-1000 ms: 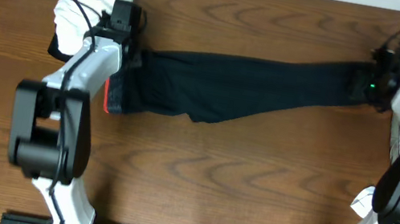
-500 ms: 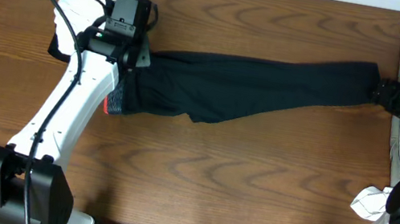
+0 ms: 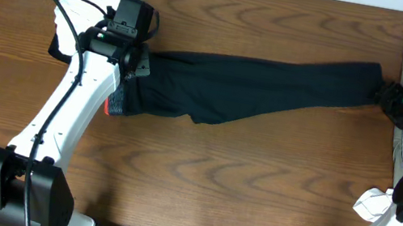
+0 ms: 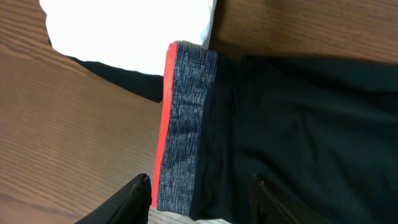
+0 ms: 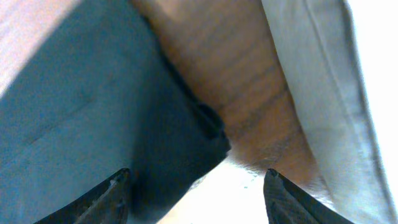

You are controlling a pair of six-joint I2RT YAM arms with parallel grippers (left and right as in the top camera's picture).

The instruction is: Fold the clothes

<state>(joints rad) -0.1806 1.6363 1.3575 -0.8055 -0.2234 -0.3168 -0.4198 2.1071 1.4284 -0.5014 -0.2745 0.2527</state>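
Left wrist: leggings (image 4: 186, 124) between parted fingers (image 4: 134, 199), apparently unheld.

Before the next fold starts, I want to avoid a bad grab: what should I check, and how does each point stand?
1. Leggings stretched lengthwise across the table: ok.
2. Left gripper open above the waistband, holding nothing: ok.
3. Right gripper open at the leg end, holding nothing: ok.
4. Waistband free of neighbours: not ok, the white garment abuts its corner.
5. Both legs stacked evenly: cannot tell.
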